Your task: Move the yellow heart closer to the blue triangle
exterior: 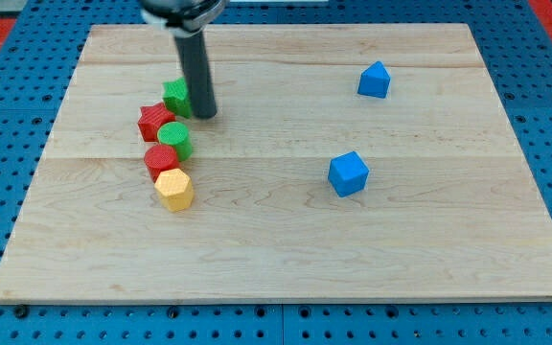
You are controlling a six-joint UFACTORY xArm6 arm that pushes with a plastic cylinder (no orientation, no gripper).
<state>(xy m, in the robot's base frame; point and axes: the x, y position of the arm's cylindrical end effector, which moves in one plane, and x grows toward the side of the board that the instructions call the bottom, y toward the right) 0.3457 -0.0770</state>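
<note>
A yellow block [174, 189], with a shape that reads as roughly hexagonal, lies at the bottom of a cluster on the left half of the wooden board [276, 268]. Above it in the cluster are a red block [161, 161], a green round block [174, 140], a red star [154, 122] and a green block [175, 97]. A blue block with a pointed top [374, 80] sits at the upper right. Another blue block [348, 173] sits right of centre. My tip [204, 115] is down against the right side of the top green block, well above the yellow block.
The board lies on a blue pegboard surface [8, 125]. The dark rod rises from the tip to the view's top edge.
</note>
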